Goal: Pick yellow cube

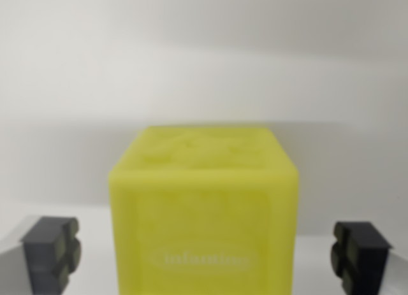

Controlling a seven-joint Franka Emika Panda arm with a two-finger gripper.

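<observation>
A yellow cube (204, 209) fills the lower middle of the wrist view, blurred by closeness, with faint white lettering on its near face and raised shapes on its top. My gripper (204, 257) straddles it: one dark finger pad (52, 251) shows at the wrist view's left and the other (358, 253) at the right. Both pads stand well apart from the cube's sides, with a visible gap on each side. The gripper is open and holds nothing.
The cube rests on a pale white surface (204, 65) that runs back to a plain light wall. A soft shadow lies behind the cube.
</observation>
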